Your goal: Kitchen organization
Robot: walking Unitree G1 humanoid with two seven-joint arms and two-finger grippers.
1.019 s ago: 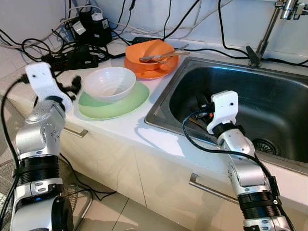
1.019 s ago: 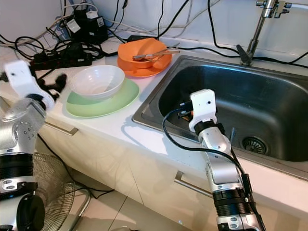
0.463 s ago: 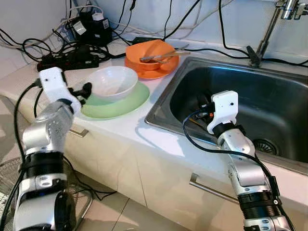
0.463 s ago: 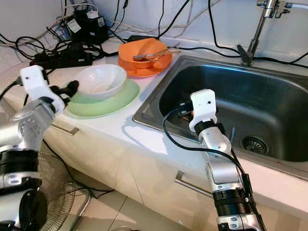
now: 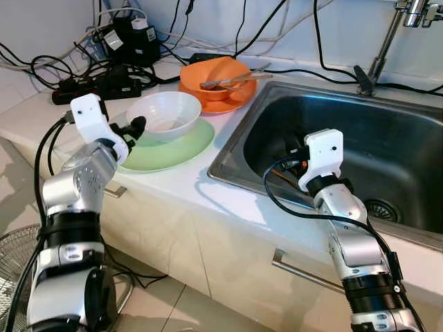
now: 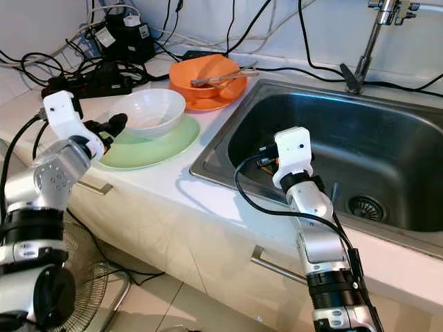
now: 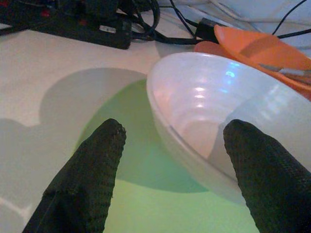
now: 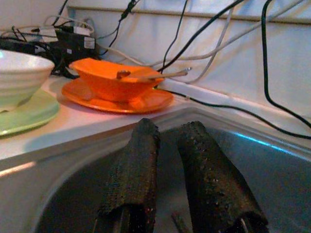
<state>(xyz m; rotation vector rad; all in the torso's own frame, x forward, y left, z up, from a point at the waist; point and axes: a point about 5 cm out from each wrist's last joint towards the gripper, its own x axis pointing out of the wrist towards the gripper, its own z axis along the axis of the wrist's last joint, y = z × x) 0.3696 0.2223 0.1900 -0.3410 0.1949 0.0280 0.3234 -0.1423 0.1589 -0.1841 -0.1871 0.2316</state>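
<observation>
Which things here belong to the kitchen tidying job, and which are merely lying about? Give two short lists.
Part of the job:
white bowl
green plate
orange bowl
orange plate
utensils in the orange bowl
sink
left gripper, open at the white bowl

Lying about:
power strip
cables
tap

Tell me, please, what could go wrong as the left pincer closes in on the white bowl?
1. The left pincer is open and straddling the rim of the white bowl; the smooth sloped wall could slip from a shallow pinch.
2. The bowl sits loose on the green plate; a nudge may drag or tip the plate.
3. A power strip and tangled cables lie just behind; a wide swing could snag them.
</observation>
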